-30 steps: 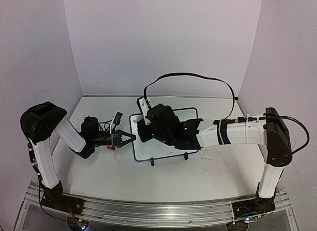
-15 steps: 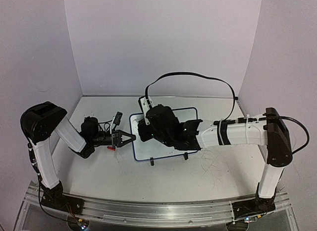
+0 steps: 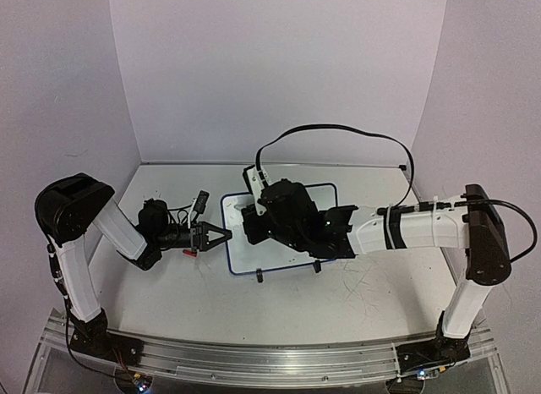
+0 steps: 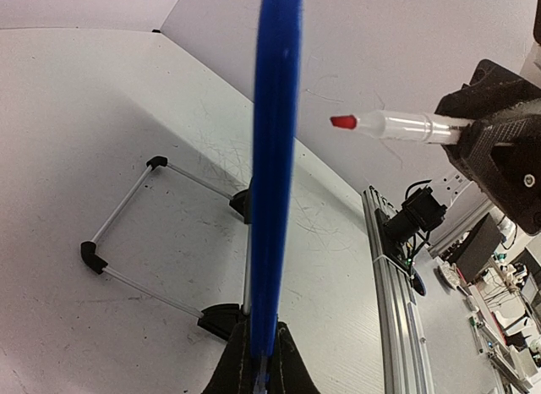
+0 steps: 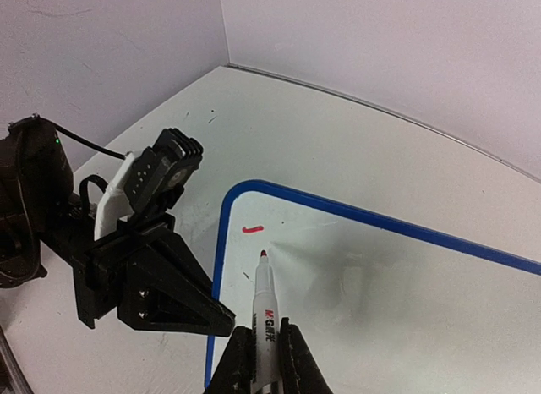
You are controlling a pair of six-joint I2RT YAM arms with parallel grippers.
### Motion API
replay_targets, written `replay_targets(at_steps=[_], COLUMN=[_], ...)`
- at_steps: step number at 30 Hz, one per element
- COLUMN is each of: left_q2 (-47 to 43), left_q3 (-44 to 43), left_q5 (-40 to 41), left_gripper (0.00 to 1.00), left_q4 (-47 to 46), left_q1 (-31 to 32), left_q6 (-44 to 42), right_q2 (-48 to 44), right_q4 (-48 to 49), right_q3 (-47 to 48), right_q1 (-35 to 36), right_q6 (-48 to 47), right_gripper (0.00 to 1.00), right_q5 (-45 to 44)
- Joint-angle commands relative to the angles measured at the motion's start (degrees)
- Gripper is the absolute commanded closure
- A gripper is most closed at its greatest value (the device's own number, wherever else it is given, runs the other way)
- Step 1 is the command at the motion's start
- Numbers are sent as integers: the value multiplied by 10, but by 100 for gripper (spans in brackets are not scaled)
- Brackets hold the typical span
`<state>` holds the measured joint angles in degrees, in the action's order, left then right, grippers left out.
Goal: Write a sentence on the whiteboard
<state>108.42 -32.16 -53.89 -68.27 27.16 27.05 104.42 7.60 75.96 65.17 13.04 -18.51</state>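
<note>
A glossy white whiteboard (image 5: pixel 380 284), seen to carry a dim reflection, is edged by a smooth blue plastic rim (image 4: pixel 275 157). The marker (image 5: pixel 267 314) is shown with a shiny pale plastic barrel. The table (image 3: pixel 355 301) is matt white and finely scratched. Thin bare-metal rods (image 4: pixel 127 199) are capped in black; the near rail (image 3: pixel 279 360) is brushed metal.

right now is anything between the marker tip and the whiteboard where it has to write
Nothing visible. The marker tip sits just below the red stroke, over bare whiteboard; the left jaws clamp only its left rim.
</note>
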Motion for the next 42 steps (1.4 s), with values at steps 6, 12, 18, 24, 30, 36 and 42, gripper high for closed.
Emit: replay_targets(at_steps=[6, 12, 18, 24, 30, 36, 42], left_q2=[-2, -5, -6, -6, -6, -7, -7], left_q3=[8, 8, 9, 9, 9, 10, 10], left_q5=[-14, -14, -15, -15, -15, -16, -16], left_gripper=[100, 100, 100, 100, 100, 100, 100], left_q4=[-7, -7, -7, -8, -7, -7, -7], left_q1=[-2, -2, -2, -2, -3, -3, -3], left_q6=[8, 7, 7, 7, 7, 7, 7], right_q2=[21, 31, 33, 37, 39, 42, 44], right_q4=[12, 11, 10, 8, 5, 3, 0], right_q3=[45, 53, 54, 58, 58, 59, 61], right_q1=[0, 0, 0, -2, -3, -3, -4], right_q6=[-7, -8, -5, -4, -3, 0, 3], right_gripper=[100, 100, 100, 100, 100, 100, 100], right_q5=[2, -2, -11, -16, -14, -18, -26])
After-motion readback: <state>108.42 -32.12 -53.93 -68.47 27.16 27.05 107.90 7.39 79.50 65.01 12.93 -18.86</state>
